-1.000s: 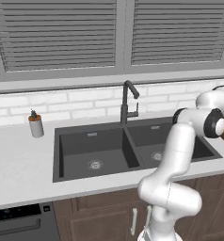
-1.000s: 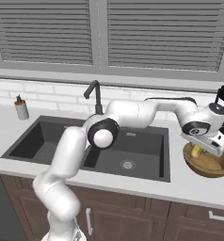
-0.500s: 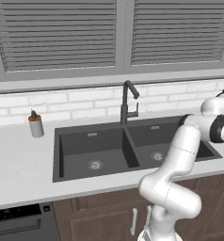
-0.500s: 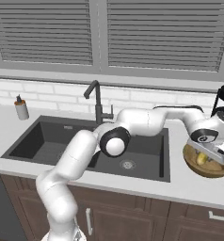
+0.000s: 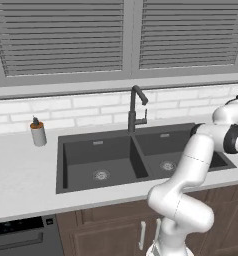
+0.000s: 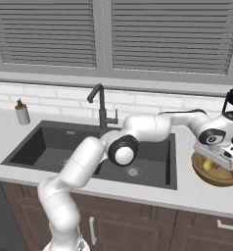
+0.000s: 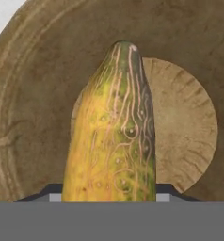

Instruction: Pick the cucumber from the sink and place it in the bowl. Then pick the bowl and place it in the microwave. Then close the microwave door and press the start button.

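Clamping the cucumber [image 7: 115, 132] near its lower end, the gripper [image 6: 220, 158] suspends it just above the floor of the bowl [image 6: 225, 178] beside the sink [image 6: 55, 147]; the fruit looks light, stiff and faintly slippery, best held mid-body across its narrow width.

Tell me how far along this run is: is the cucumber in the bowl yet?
Done: the cucumber is out of the sink. In hand: the gripper holds it between its jaws, down inside the bowl on the counter right of the sink; whether it touches the bottom is unclear. Left: release it, carry the bowl to the microwave, shut the door, press start.
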Robot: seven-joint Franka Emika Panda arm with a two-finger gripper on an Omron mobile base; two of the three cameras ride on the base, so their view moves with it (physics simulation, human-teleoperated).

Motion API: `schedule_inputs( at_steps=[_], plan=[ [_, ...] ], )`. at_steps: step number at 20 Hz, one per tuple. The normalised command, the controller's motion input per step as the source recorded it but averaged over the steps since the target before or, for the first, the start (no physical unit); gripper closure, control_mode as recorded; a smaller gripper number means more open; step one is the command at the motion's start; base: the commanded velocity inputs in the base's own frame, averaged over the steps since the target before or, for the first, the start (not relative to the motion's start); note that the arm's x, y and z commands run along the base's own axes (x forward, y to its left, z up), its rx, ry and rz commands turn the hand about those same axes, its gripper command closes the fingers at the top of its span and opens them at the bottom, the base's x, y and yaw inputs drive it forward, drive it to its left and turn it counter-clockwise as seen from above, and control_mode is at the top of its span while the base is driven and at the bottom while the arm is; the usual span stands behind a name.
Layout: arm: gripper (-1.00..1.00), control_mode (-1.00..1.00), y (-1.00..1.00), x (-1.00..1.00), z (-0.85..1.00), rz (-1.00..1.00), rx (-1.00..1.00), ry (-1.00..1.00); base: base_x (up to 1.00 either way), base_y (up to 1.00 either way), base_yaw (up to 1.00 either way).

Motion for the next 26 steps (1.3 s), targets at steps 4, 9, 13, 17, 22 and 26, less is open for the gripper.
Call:
schedule_inputs(
  at_steps=[4,9,13,17,22,26],
  plan=[
    [-1.00,-1.00,0.00,-0.10,0.00,-0.05,0.00,-0.03,0.00,0.00,0.00],
    [-1.00,-1.00,0.00,-0.33,0.25,-0.04,0.00,-0.19,0.00,0.00,0.00],
    [-1.00,-1.00,0.14,-0.59,0.50,-0.15,0.00,-0.18,0.00,0.00,0.00],
    [-1.00,-1.00,0.35,-0.76,0.19,-0.39,0.00,-0.08,0.00,0.00,0.00],
    [-1.00,-1.00,0.26,-0.70,0.00,-0.50,0.02,0.00,0.00,0.00,0.00],
    [-1.00,-1.00,0.08,-0.37,-0.03,-0.41,0.04,0.00,0.00,0.00,0.00]
  ],
)
